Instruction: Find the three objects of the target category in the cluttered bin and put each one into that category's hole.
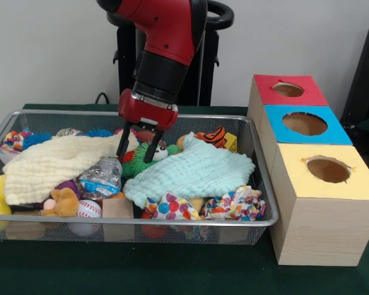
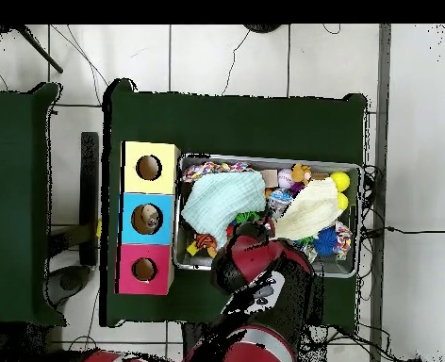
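Hanging spread wide, the gripper [image 1: 136, 149] is seen over a green spiky toy [image 1: 141, 161] in the bin [image 1: 258, 165]; overhead, it is hidden by the arm [image 2: 259, 273].

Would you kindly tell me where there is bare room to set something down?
Bare green table lies along the wire bin's near rim, before the boxes. Inside the bin, cloths and toys leave no bare patch.

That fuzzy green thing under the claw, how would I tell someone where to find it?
Start at the wire mesh bin and find the open claw hanging over its middle. Right beneath it sits a spiky green toy, wedged between the cream cloth and the mint cloth. Nothing else near it is bright green and bristly.
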Tool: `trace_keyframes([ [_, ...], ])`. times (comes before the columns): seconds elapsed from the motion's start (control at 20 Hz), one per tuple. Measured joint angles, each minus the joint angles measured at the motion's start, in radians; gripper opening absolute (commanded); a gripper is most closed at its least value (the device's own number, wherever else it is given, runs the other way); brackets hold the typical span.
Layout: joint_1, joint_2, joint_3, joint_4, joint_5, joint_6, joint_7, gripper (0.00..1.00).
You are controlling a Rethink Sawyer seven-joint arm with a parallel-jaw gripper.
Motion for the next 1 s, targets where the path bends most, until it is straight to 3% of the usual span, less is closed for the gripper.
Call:
trace_keyframes([
  [0.7,0.003,0.002,-0.002,0.000,0.061,0.000,0.000,1.00],
  [1.0,0.031,0.022,-0.041,-0.009,0.117,0.000,0.000,1.00],
])
